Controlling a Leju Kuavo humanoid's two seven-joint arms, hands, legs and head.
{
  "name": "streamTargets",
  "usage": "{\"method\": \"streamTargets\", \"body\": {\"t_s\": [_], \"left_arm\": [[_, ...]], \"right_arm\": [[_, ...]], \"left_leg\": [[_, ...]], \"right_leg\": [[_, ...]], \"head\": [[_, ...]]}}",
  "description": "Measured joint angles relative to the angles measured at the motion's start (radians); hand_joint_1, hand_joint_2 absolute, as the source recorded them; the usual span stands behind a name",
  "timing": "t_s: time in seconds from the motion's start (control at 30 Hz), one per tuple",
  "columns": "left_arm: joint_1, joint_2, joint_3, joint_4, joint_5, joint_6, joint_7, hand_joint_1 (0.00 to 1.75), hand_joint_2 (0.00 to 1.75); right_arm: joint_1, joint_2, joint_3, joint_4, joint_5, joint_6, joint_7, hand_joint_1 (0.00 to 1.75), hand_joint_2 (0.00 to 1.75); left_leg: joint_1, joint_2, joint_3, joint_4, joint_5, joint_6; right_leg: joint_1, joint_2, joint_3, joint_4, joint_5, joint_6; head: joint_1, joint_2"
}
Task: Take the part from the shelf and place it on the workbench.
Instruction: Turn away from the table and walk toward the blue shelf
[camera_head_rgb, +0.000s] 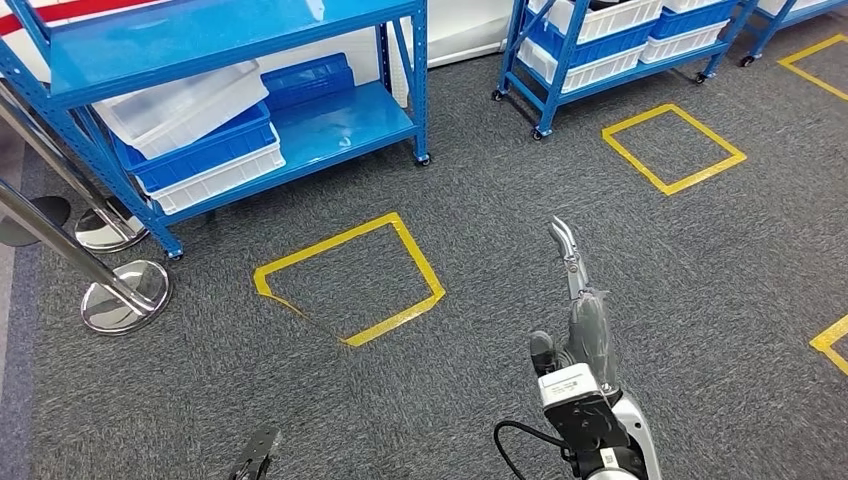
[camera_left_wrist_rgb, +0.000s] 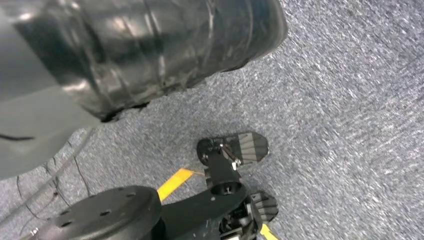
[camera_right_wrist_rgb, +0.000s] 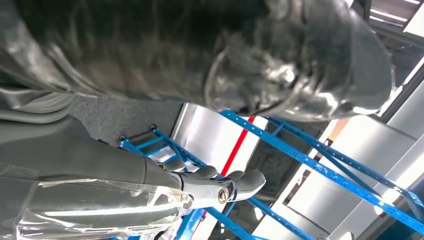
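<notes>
Head view: right hand (camera_head_rgb: 588, 330) is clear-wrapped and empty above grey carpet; blue shelf (camera_head_rgb: 240, 60) far left. Right wrist view: wrapped hand holds nothing. Left hand's state: open.

Right hand (camera_head_rgb: 585, 330): in the head view its fingers are plainly visible; they grip nothing.
Right thumb, right wrist view: blurred, dark and glossy, cut off by the edge; its shape cannot be told.
Left hand (camera_head_rgb: 255, 455): cut off at the head view's bottom edge; its fingers cannot be made out there.
Shelf (camera_head_rgb: 215, 45): its upper levels run out of the head view.
Bins (camera_head_rgb: 190, 125): contents too unclear to tell.
</notes>
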Motion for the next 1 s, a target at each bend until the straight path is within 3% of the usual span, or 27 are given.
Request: {"method": "streamTargets", "body": {"t_s": [0.07,0.13,0.2,0.27,0.33,0.4,0.43,0.47,0.5,0.57,0.6,0.7,0.77,0.83,0.9,0.93,0.97,1.0], "left_arm": [[-0.002,0.001,0.0,0.0,0.0,0.0,0.001,0.0,0.0],[-0.005,0.002,0.0,0.0,0.0,0.0,0.001,0.0,0.0],[-0.005,0.002,0.0,0.0,-0.001,0.0,0.001,0.0,0.0],[-0.005,0.002,0.0,0.0,-0.002,0.0,-0.002,0.0,0.0],[-0.004,0.001,0.0,0.0,-0.006,-0.001,-0.01,0.0,0.0],[0.0,0.001,0.0,0.0,-0.01,0.0,-0.019,0.0,0.0],[0.004,0.001,0.0,0.0,-0.01,0.0,-0.021,0.0,0.0],[0.007,0.0,0.0,0.0,-0.01,0.001,-0.021,0.0,0.0],[0.009,0.001,0.0,0.0,-0.009,0.001,-0.019,0.0,0.0],[0.006,0.002,0.0,0.0,-0.007,0.002,-0.015,0.0,0.0],[0.003,0.003,0.0,0.0,-0.007,0.002,-0.012,0.0,0.0],[-0.007,0.005,0.0,0.0,-0.003,0.005,-0.008,0.0,0.0],[-0.008,0.006,0.0,0.0,-0.001,0.012,-0.009,0.0,0.0],[-0.011,0.006,0.0,0.0,-0.001,0.018,-0.011,0.0,0.0],[-0.016,0.006,0.0,0.0,-0.001,0.019,-0.011,0.0,0.0],[-0.016,0.005,0.0,0.0,-0.001,0.019,-0.011,0.0,0.0],[-0.016,0.005,0.0,0.0,-0.001,0.019,-0.011,0.0,0.0],[-0.015,0.004,0.0,0.0,-0.001,0.019,-0.011,0.0,0.0]], "right_arm": [[-0.002,0.0,0.0,0.005,0.0,0.0,0.0,0.0,0.0],[-0.003,0.002,0.0,0.01,-0.001,0.0,-0.002,0.0,0.0],[-0.004,0.004,0.0,0.014,-0.002,0.0,-0.004,0.0,0.0],[-0.005,0.006,0.0,0.016,-0.002,-0.001,-0.005,0.0,0.0],[-0.004,0.007,0.0,0.017,-0.002,-0.005,-0.004,0.0,0.0],[0.001,0.007,0.0,0.019,-0.001,-0.01,0.001,0.0,0.0],[0.004,0.007,0.0,0.02,-0.001,-0.01,0.002,0.0,0.0],[0.005,0.007,0.0,0.021,-0.003,-0.01,0.003,0.0,0.0],[0.005,0.007,0.0,0.021,-0.005,-0.01,0.003,0.0,0.0],[0.004,0.007,0.0,0.022,-0.012,-0.01,0.0,0.0,0.0],[0.003,0.008,0.0,0.023,-0.016,-0.01,-0.003,0.0,0.0],[-0.001,0.01,0.001,0.025,-0.025,-0.011,-0.009,0.0,0.0],[-0.004,0.011,0.001,0.026,-0.037,-0.012,-0.013,0.0,0.0],[-0.006,0.011,0.001,0.027,-0.049,-0.013,-0.015,0.0,0.0],[-0.005,0.011,0.001,0.03,-0.06,-0.014,-0.016,0.0,0.0],[-0.004,0.012,0.002,0.033,-0.063,-0.015,-0.016,0.0,0.0],[-0.003,0.012,0.002,0.035,-0.066,-0.015,-0.016,0.0,0.0],[-0.003,0.012,0.002,0.037,-0.067,-0.015,-0.016,0.0,0.0]], "left_leg": [[0.006,-0.005,-0.003,0.02,-0.016,-0.017],[0.006,-0.009,-0.01,0.033,-0.026,-0.033],[0.007,-0.01,-0.011,0.032,-0.027,-0.045],[0.009,0.012,-0.02,0.058,-0.041,-0.051],[0.007,0.039,-0.071,0.158,-0.083,-0.05],[0.004,0.047,-0.147,0.283,-0.119,-0.045],[0.002,0.047,-0.172,0.315,-0.117,-0.041],[-0.002,0.047,-0.178,0.306,-0.093,-0.034],[-0.007,0.047,-0.165,0.26,-0.051,-0.024],[-0.023,0.052,-0.115,0.137,0.018,0.002],[-0.03,0.055,-0.094,0.091,0.031,0.012],[-0.041,0.055,-0.071,0.047,0.02,0.023],[-0.035,0.053,-0.047,0.021,0.021,0.025],[-0.027,0.051,-0.02,0.0,0.019,0.028],[-0.025,0.048,-0.005,-0.003,0.008,0.03],[-0.024,0.046,0.003,-0.002,0.0,0.029],[-0.023,0.044,0.013,0.001,-0.009,0.027],[-0.02,0.041,0.023,0.005,-0.02,0.023]], "right_leg": [[-0.005,0.008,0.057,-0.115,0.044,0.008],[-0.002,0.016,0.077,-0.154,0.042,-0.01],[0.003,0.014,0.077,-0.153,0.04,-0.037],[0.005,0.009,0.084,-0.157,0.038,-0.054],[0.011,0.002,0.094,-0.16,0.032,-0.067],[0.02,-0.005,0.102,-0.16,0.024,-0.077],[0.025,-0.007,0.106,-0.16,0.02,-0.08],[0.029,-0.008,0.113,-0.16,0.015,-0.082],[0.034,-0.009,0.122,-0.161,0.009,-0.083],[0.038,-0.012,0.137,-0.163,-0.004,-0.083],[0.037,-0.014,0.14,-0.165,-0.008,-0.08],[0.033,-0.019,0.146,-0.177,-0.014,-0.066],[0.033,-0.02,0.152,-0.171,-0.023,-0.056],[0.031,-0.016,0.112,-0.091,-0.054,-0.047],[0.025,-0.014,0.026,0.038,-0.086,-0.039],[0.02,-0.014,-0.01,0.077,-0.082,-0.035],[0.017,-0.014,-0.029,0.08,-0.057,-0.03],[0.013,-0.014,-0.027,0.042,-0.012,-0.026]], "head": [[0.003,0.0],[0.004,0.0],[0.003,0.0],[-0.001,0.0],[-0.004,0.0],[-0.005,0.0],[-0.005,0.0],[-0.005,0.0],[-0.005,0.0],[-0.002,0.0],[-0.001,0.0],[-0.001,0.0],[-0.001,0.0],[0.0,0.0],[0.0,0.0],[0.0,0.0],[0.0,0.0],[0.0,0.0]]}}
